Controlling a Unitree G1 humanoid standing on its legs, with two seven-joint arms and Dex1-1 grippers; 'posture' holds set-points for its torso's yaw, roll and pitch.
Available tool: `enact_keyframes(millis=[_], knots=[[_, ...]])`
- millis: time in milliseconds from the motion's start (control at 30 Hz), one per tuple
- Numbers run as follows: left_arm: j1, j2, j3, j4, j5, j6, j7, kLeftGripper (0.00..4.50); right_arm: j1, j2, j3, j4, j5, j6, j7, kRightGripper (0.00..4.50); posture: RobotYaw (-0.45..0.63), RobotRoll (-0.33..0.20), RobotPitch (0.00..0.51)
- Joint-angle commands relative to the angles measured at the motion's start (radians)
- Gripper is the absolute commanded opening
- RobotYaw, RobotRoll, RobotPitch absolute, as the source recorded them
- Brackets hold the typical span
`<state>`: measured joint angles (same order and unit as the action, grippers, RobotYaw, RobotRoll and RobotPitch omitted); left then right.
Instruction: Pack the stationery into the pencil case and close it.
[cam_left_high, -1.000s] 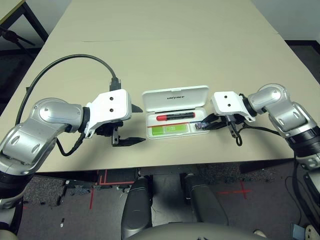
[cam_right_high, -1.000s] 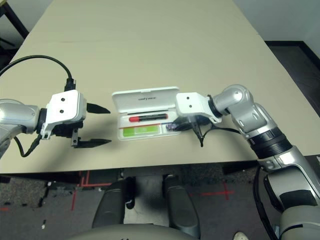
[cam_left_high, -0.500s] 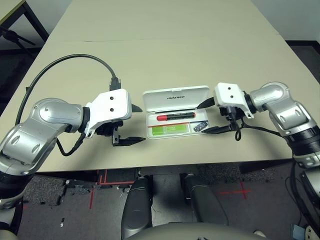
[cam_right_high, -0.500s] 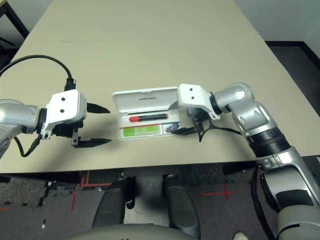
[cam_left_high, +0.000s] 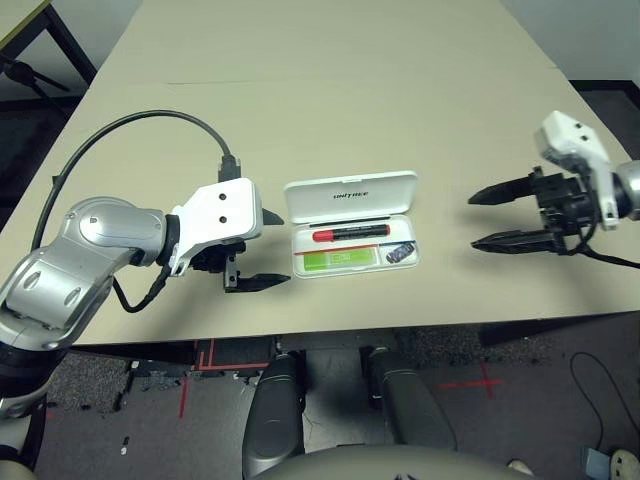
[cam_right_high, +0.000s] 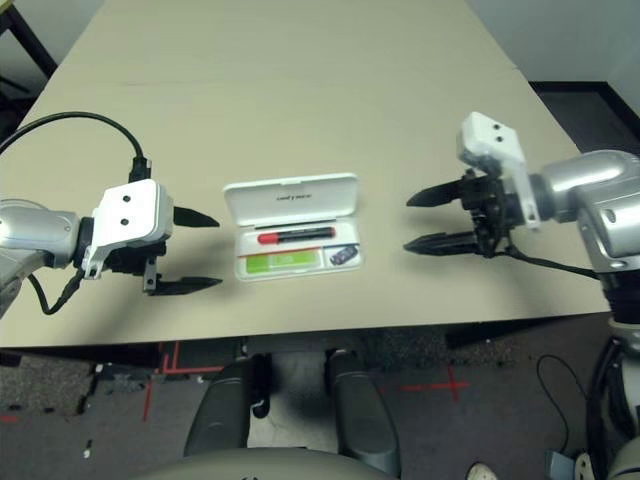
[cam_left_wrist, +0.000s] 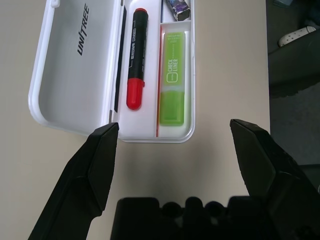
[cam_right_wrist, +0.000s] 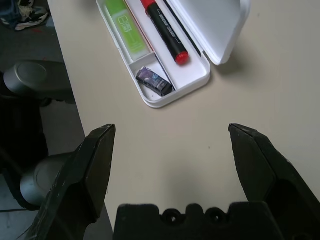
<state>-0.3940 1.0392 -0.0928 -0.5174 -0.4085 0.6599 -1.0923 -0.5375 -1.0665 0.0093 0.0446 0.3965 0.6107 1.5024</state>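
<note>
Pencil case (cam_left_high: 352, 222): it is seen lying open on the table (cam_left_high: 330, 90), near the front edge, with its lid (cam_left_high: 350, 194) folded back (the word UNITREE is printed there).
Red marker (cam_left_high: 350, 233): it is laid in the long back slot of the tray.
Green bar (cam_left_high: 339, 260): it is laid flat in the front slot, beside the marker.
Dark block (cam_left_high: 402, 253): it is set in the small slot at the tray's right end.
Left claw (cam_left_high: 263, 248): it is held wide open just left of the case, with nothing in it.
Right claw (cam_left_high: 477, 219): it is held wide open, well apart from the case on the right, with nothing in it.
</note>
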Motion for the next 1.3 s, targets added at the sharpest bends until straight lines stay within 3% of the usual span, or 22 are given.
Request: enact_keyframes(millis=[33, 467, 567, 733, 867, 967, 1133, 1300], knots=[[0.004, 0.004, -0.010, 0.029, 0.019, -0.020, -0.011, 4.50, 0.042, -0.025, -0.033, -0.002, 0.014, -0.003, -0.007, 4.49, -0.01, 0.000, 0.185], [0.004, -0.002, 0.014, 0.133, 0.044, -0.032, 0.010, 4.50, 0.077, -0.031, -0.050, 0.006, 0.037, 0.001, -0.027, 4.49, -0.01, 0.000, 0.182], [-0.029, -0.030, 0.024, 0.217, 0.059, -0.001, 0.056, 3.88, 0.076, -0.029, -0.044, 0.007, 0.035, -0.002, -0.032, 4.50, -0.01, 0.000, 0.179], [-0.092, -0.069, 0.007, 0.359, 0.127, -0.003, 0.130, 1.81, 0.076, -0.029, -0.042, 0.005, 0.037, -0.004, -0.036, 4.50, -0.01, 0.000, 0.176], [-0.176, -0.159, -0.026, 0.485, 0.217, -0.034, 0.233, 0.20, 0.075, -0.028, -0.039, 0.003, 0.038, -0.005, -0.037, 4.50, -0.01, 0.000, 0.177], [-0.230, -0.229, -0.044, 0.581, 0.285, -0.065, 0.308, 0.05, 0.073, -0.025, -0.034, 0.003, 0.036, -0.007, -0.040, 4.50, -0.01, 0.000, 0.176], [-0.281, -0.345, -0.054, 0.650, 0.289, -0.092, 0.323, 0.05, 0.071, -0.021, -0.029, 0.000, 0.035, -0.009, -0.043, 4.50, -0.02, 0.000, 0.177], [-0.295, -0.401, -0.056, 0.629, 0.278, -0.092, 0.290, 0.05, 0.077, -0.027, -0.029, -0.002, 0.031, -0.013, -0.043, 4.50, -0.03, 0.000, 0.177]])
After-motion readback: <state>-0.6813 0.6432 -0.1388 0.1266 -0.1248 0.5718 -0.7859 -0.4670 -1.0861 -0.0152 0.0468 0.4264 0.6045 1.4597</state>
